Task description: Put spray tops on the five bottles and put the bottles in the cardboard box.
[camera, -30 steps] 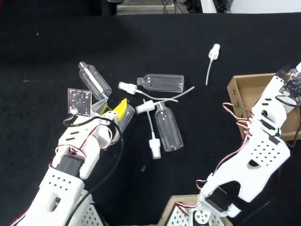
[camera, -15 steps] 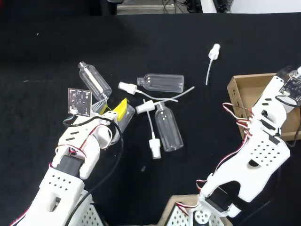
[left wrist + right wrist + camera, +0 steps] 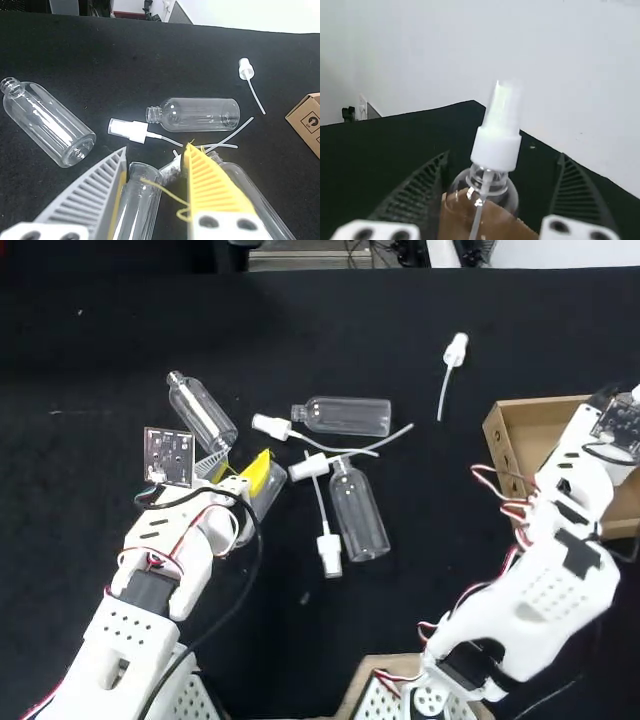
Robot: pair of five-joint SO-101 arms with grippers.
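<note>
**Right arm drawing back at the box; four bottles not yet capped**

1. The black cloth-covered table (image 3: 100, 320) carries the loose parts in the centre-left of the high view. The open brown cardboard box (image 3: 530, 425) sits at the right edge.
2. The white right arm (image 3: 550, 580) has changed in the last half second: its lower links have swung down and right, while the wrist stays over the box. The white left arm (image 3: 150, 580) has not moved.
3. The right gripper (image 3: 501, 156) has its dark fingers spread. A clear plastic bottle fitted with a white spray top (image 3: 480, 195) stands between them. A gap shows on one side, and brown cardboard shows behind the bottle's base. Judgement: this bottle is being released into the box.
4. The left gripper (image 3: 156, 148) has one grey and one yellow finger, spread astride an uncapped clear bottle (image 3: 140, 200) lying on the table. It is not clamped.
5. Three more uncapped clear bottles lie nearby: upper left (image 3: 200, 410), centre (image 3: 345, 415) and lower centre (image 3: 358, 508).
6. Four white spray tops with dip tubes lie loose: one alone at upper right (image 3: 455, 350) and three among the bottles (image 3: 272, 425), (image 3: 308, 468), (image 3: 329, 552).
</note>
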